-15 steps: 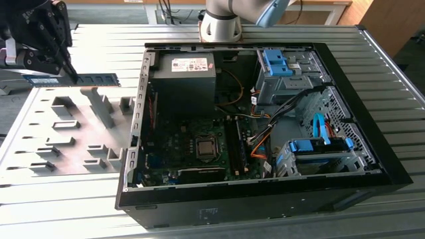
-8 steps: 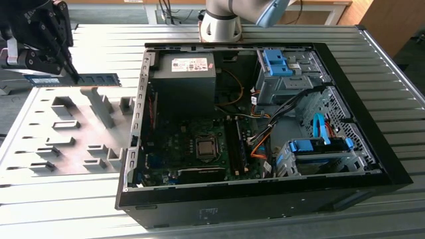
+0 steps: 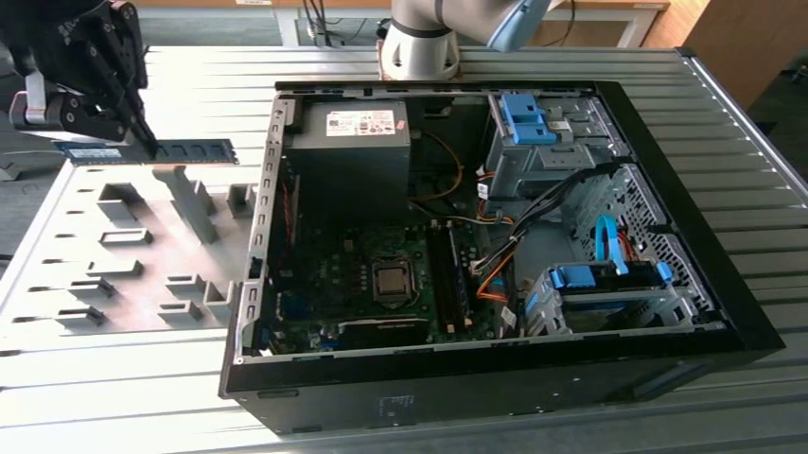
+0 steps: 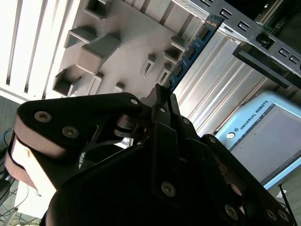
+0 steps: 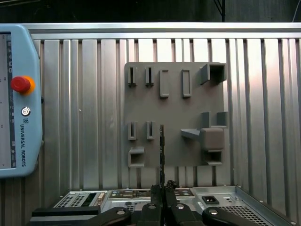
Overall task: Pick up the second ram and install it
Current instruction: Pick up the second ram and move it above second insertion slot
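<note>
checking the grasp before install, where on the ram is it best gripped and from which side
Pinch the ram across its two flat faces, coming down over its top long edge. It is thin and stands on edge, so that probably leaves the lower edge free. The gripper is shut on it this way.
</note>
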`<act>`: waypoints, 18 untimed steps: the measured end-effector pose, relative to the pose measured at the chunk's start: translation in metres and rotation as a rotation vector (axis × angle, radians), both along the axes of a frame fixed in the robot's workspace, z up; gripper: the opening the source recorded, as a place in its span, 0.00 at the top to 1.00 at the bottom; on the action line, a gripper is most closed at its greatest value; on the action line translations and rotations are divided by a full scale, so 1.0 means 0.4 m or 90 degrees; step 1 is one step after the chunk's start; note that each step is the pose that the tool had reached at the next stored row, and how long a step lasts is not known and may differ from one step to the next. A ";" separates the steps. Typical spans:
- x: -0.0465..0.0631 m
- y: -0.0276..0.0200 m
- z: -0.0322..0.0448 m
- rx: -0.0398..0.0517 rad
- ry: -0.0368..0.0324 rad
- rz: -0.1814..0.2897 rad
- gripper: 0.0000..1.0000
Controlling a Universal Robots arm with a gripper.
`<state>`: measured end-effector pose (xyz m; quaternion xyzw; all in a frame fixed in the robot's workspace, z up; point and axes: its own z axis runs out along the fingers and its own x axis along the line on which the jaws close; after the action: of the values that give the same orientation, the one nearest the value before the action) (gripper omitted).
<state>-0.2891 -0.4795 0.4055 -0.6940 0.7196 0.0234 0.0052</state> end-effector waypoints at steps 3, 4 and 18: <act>0.007 0.000 0.000 0.0000 0.0000 0.000 0.86; 0.009 0.000 0.000 0.0000 0.0000 0.000 0.86; 0.028 0.000 0.000 0.0000 0.0000 0.000 0.86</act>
<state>-0.2779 -0.4795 0.4055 -0.6940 0.7196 0.0234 0.0052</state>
